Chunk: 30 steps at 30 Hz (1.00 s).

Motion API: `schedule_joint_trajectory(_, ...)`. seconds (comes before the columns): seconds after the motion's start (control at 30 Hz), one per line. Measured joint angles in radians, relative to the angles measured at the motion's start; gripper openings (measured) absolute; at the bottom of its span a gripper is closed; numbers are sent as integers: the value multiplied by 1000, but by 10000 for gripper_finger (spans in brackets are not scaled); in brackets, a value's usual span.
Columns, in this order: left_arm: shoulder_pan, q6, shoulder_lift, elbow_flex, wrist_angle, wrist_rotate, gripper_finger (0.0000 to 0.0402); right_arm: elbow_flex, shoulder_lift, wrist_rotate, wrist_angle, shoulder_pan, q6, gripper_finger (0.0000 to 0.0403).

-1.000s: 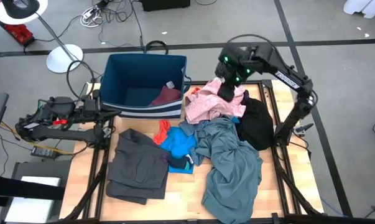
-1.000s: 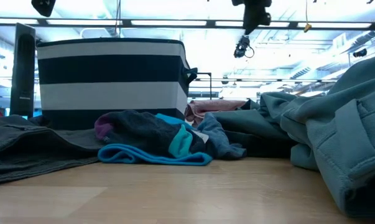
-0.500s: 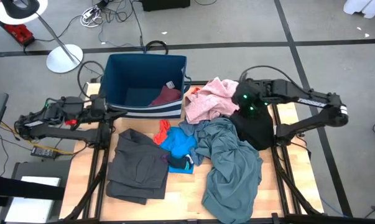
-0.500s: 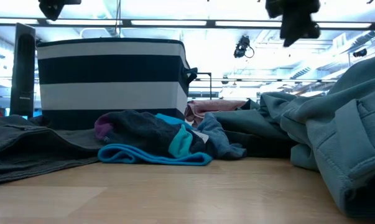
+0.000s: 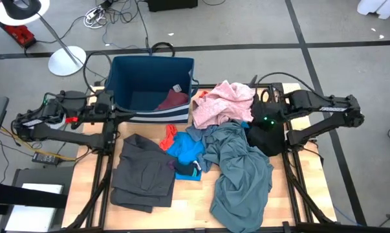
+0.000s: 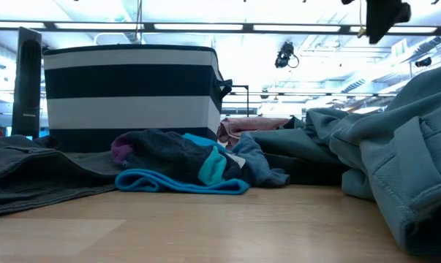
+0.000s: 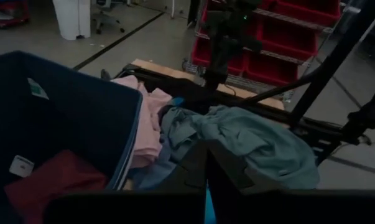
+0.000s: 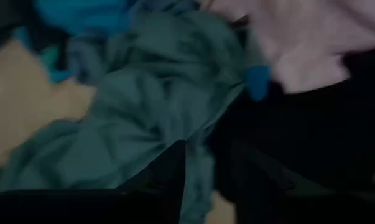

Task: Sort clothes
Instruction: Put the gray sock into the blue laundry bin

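Observation:
The clothes lie in a heap on the wooden table: a pink garment (image 5: 222, 102), a black one (image 5: 270, 134), a grey-blue one (image 5: 240, 165), a bright blue one (image 5: 185, 150), a red-orange piece (image 5: 171, 134) and a dark grey one (image 5: 143, 171). A maroon piece (image 5: 173, 100) lies inside the dark blue bin (image 5: 151, 62). My right gripper (image 5: 262, 120) hovers over the black garment's left part, partly open and empty; it also shows in the low view (image 6: 385, 18). My left gripper (image 5: 108, 111) is shut and empty, beside the bin's left wall.
The bin with its striped base (image 6: 132, 95) stands at the table's far left. A small dark and teal sock (image 5: 188, 169) lies by the bright blue garment. Bare wood (image 5: 182, 207) shows at the near edge. Red crates (image 7: 287, 25) stand beyond the table.
My right gripper has swung from above the pink garment beside the bin toward the table's right and near edges, and now stands over the black garment. My left arm has shifted a little toward the far edge. The clothes have not moved.

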State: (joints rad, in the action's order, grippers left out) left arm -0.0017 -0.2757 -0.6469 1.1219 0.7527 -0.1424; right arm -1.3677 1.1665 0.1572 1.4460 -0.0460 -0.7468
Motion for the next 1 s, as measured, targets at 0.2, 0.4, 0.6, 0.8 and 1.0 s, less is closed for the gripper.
schedule_joint_trajectory(0.2,0,13,-48,2,2,-13,14,61,59,67,-9,45,120,129)
schedule_joint_trajectory(0.4,0,-51,-94,2,-86,-21,14,162,93,53,-138,161,211,129)
schedule_joint_trajectory(0.6,0,-51,-120,2,-191,-22,14,252,91,-17,-268,318,300,129)
schedule_joint_trajectory(0.8,0,-51,-118,2,-190,-23,14,288,132,-101,-305,419,376,129)
schedule_joint_trajectory(1.0,0,-46,-113,2,-201,-23,14,317,218,-153,-381,441,388,129)
